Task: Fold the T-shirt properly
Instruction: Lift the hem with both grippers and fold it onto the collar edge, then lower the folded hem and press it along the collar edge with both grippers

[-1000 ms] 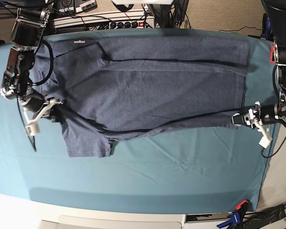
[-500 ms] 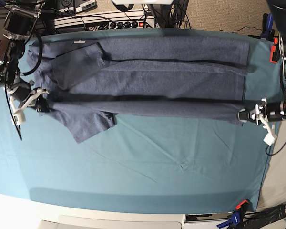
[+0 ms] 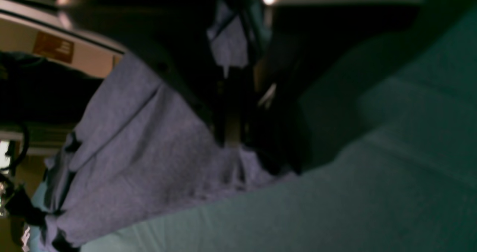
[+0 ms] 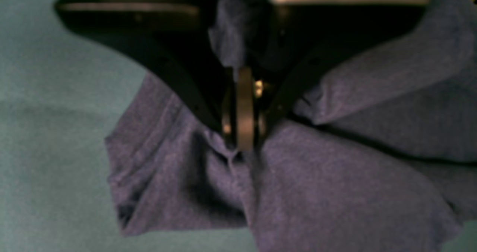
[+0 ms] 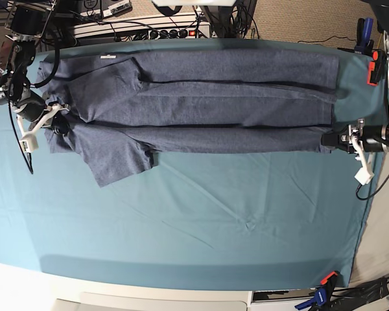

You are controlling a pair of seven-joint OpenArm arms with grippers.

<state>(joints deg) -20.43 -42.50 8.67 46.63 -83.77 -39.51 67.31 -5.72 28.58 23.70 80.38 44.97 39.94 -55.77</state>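
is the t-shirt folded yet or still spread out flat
Partly folded. The T-shirt lies as a long band with both long edges turned in over the middle; one sleeve sticks out onto the teal cloth.

T-shirt matt heathered knit cloth, table cloth matt teal fabric
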